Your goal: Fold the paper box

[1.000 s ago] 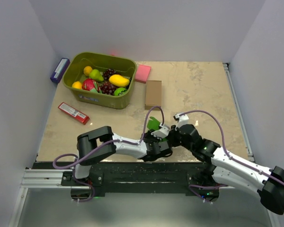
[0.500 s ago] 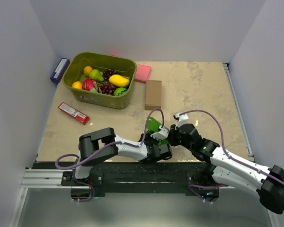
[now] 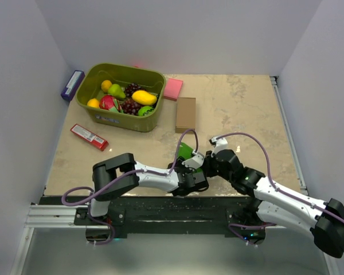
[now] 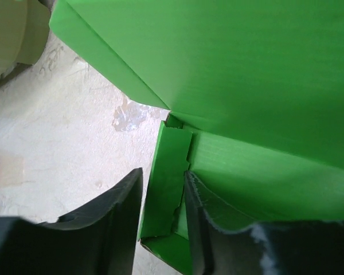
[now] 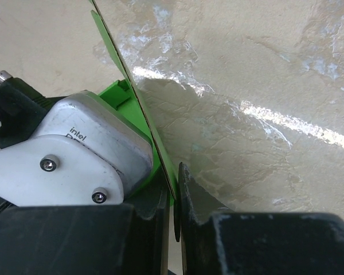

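1 view, right wrist, shows right gripper (image 5: 175,192) pinching paper box (image 5: 116,94).

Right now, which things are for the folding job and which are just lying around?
For the job: paper box, left tool, right tool pinching the box.
Lying about: fruit basket, pink pad, brown box, red packet, purple box.

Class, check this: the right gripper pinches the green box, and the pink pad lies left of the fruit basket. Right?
No. The top view shows the pink pad right of the basket. The right gripper does pinch the green box.
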`<state>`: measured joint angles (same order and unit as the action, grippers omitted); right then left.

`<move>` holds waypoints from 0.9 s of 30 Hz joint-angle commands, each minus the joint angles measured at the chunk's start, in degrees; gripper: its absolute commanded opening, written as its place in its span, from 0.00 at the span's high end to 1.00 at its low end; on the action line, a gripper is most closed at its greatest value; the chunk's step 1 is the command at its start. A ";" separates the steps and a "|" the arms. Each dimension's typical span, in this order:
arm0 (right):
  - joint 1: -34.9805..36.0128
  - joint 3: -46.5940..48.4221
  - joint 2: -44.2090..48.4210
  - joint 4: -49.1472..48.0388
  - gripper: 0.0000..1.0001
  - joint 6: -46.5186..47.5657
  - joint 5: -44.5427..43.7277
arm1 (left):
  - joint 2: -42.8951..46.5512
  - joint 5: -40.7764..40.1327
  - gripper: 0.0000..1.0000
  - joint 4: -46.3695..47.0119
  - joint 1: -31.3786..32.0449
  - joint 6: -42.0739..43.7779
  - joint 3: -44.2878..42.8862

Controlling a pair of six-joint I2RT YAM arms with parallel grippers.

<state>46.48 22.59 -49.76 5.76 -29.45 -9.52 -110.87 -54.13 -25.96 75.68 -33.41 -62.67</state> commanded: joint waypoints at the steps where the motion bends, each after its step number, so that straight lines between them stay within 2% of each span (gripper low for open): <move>1: -0.07 3.07 -1.30 -2.24 0.93 -1.40 -1.38 | 0.47 12.82 0.54 -2.52 0.61 -2.01 -0.78; 12: -0.16 4.04 -1.83 -1.98 0.92 -0.43 -2.17 | 10.31 16.15 0.39 0.64 -1.24 -0.08 1.68; 19: -0.16 5.18 -4.91 -5.49 0.89 4.57 -2.00 | 20.59 22.83 0.28 3.80 -3.60 0.80 6.94; 24: -1.12 8.43 -8.33 -8.48 0.91 13.34 -0.07 | 34.47 33.46 0.24 9.16 -10.72 3.42 16.34; 27: -1.74 10.36 -10.27 -9.54 0.93 17.31 4.59 | 42.38 38.64 0.22 11.54 -15.55 6.68 20.04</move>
<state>45.71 28.25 -58.67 1.04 -20.40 -9.02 -76.97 -24.21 -19.99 64.84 -30.85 -46.06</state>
